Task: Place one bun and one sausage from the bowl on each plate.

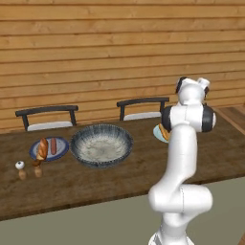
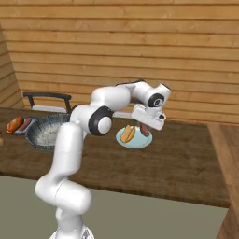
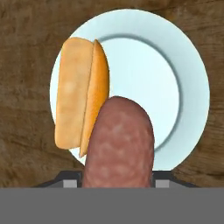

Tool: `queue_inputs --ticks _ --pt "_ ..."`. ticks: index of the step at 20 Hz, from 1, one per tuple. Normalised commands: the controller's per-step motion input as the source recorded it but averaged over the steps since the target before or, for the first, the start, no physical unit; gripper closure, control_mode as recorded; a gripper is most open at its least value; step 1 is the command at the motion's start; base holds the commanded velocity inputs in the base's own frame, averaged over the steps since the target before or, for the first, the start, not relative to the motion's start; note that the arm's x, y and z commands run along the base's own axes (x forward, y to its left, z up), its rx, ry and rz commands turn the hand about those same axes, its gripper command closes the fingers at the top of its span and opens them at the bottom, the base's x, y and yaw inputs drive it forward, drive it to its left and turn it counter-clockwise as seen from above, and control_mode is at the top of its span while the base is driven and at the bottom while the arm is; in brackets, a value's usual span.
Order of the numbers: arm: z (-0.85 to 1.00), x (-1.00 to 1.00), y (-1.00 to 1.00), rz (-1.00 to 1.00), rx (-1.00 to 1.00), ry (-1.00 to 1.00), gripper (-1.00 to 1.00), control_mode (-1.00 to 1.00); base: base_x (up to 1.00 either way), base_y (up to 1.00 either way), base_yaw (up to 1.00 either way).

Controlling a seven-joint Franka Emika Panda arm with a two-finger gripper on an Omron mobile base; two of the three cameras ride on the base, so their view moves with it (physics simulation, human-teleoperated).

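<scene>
Counted two plates on the wooden table (image 1: 72, 184). Found the dark blue-rimmed plate (image 1: 48, 148) left of the bowl (image 1: 101, 145), already carrying one bun (image 1: 42, 149) and one sausage (image 1: 53, 145) side by side. Saw the bowl itself between the plates, pale speckled inside showing, nothing visible in it. Spotted the pale light blue plate (image 3: 183, 87) to the right of the bowl, with one bun on it (image 3: 81, 98), lying along the plate's left side in the hand view and overhanging the rim a little.

Held a second sausage (image 3: 119, 144) in the gripper (image 2: 145, 129), jaws partly closed on its sides, the sausage pointing out along the fingers and hanging above the pale plate, just beside the bun there. Could not tell whether it touched the bun or the plate.

Totalled two buns and two sausages in sight: one pair on the dark plate, one bun on the pale plate, one sausage in the grip.

Noted two small shakers (image 1: 19, 169) near the table's front left edge, close to the dark plate, and two chairs (image 1: 47, 116) behind the table against the plank wall.
</scene>
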Motion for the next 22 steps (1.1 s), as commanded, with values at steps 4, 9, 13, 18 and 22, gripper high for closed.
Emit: queue_inputs --ticks 4,9,13,18,22 --pt "-0.73 0.14 0.09 -0.04 -0.14 0.16 1.0 -1.0 0.0 0.0 0.0" --pt "-0.45 0.42 0.0 -0.08 -0.04 0.02 1.0 -1.0 0.0 0.0 0.0" --pt "-0.29 0.23 0.03 -0.03 -0.04 -0.01 1.0 -1.0 0.0 0.0 0.0" --pt "-0.02 0.0 0.01 0.0 0.0 -0.1 -1.0 -1.0 0.0 0.0 0.0" --pt "0.0 0.0 0.08 0.0 0.0 -0.14 -1.0 -1.0 0.0 0.0 0.0"
